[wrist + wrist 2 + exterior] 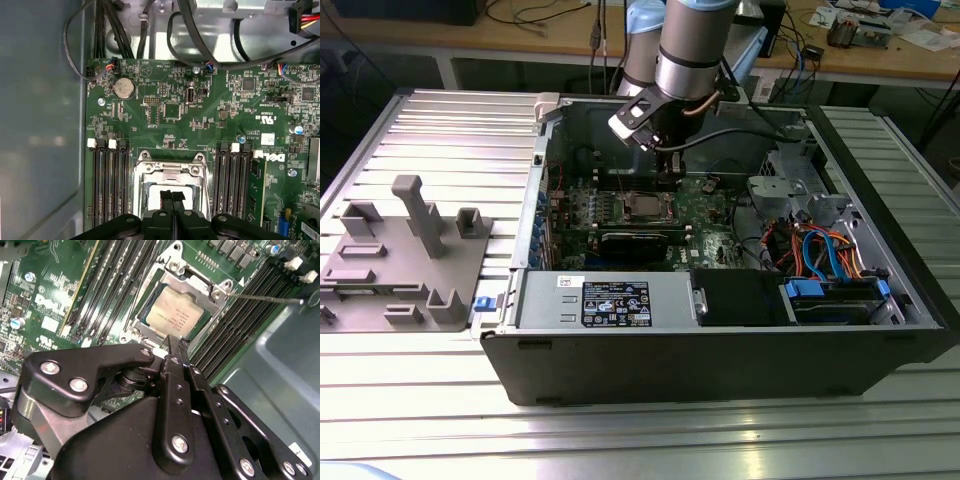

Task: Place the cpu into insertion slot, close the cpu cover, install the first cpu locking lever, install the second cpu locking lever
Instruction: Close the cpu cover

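Metal-topped cpu [172, 315] lies inside the insertion slot [141, 316].

We see a robotics workshop, ribbed aluminium table [420, 430], opened computer case [720, 365], robot arm [692, 50], wooden bench [520, 40] strewn with cables [535, 12] behind.

Cpu [152, 199]: in the first wrist view its middle was hidden behind the tool [172, 196]. Insertion slot [172, 175]: near side was hidden behind the tool in that picture. Motherboard [45, 300]: in the second wrist view a large part was covered by the tool's body. Robot arm [692, 50]: upper length was cut off by the exterior view's edge.
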Available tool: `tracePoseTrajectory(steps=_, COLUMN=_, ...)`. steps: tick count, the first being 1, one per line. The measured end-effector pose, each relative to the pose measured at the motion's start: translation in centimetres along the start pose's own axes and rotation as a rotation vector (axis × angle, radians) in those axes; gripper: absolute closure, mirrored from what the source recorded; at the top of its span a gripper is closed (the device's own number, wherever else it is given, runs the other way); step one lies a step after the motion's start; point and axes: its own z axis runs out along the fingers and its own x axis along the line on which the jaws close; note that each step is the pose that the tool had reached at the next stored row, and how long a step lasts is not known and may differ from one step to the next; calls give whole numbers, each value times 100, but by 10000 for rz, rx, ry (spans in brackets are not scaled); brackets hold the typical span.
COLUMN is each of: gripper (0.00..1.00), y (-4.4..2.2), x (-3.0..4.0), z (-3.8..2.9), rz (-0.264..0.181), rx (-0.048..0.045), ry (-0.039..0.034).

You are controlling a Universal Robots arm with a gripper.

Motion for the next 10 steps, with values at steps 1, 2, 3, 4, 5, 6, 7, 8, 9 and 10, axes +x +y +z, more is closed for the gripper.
tracePoseTrajectory(steps=1, gripper=89, y=-22, x=0, z=16, rz=1, rx=-1, ry=1)
tracePoseTrajectory(steps=2, gripper=89, y=-35, x=1, z=27, rz=0, rx=-1, ry=2)
tracePoseTrajectory(steps=3, gripper=89, y=-46, x=1, z=37, rz=0, rx=0, ry=1)
tracePoseTrajectory(steps=4, gripper=89, y=-48, x=0, z=44, rz=0, rx=1, ry=-13)
tracePoseTrajectory(steps=5, gripper=89, y=-48, x=0, z=46, rz=0, rx=3, ry=-39)
tracePoseTrajectory(steps=6, gripper=89, y=-48, x=0, z=53, rz=0, rx=2, ry=-45)
tracePoseTrajectory(steps=7, gripper=89, y=-48, x=0, z=58, rz=1, rx=2, ry=-46)
tracePoseTrajectory(steps=8, gripper=89, y=-48, x=-1, z=64, rz=3, rx=34, ry=-45)
tracePoseTrajectory(steps=9, gripper=89, y=-48, x=-1, z=73, rz=8, rx=171, ry=-54)
tracePoseTrajectory(steps=10, gripper=89, y=-47, x=-1, z=77, rz=9, rx=215, ry=-70)
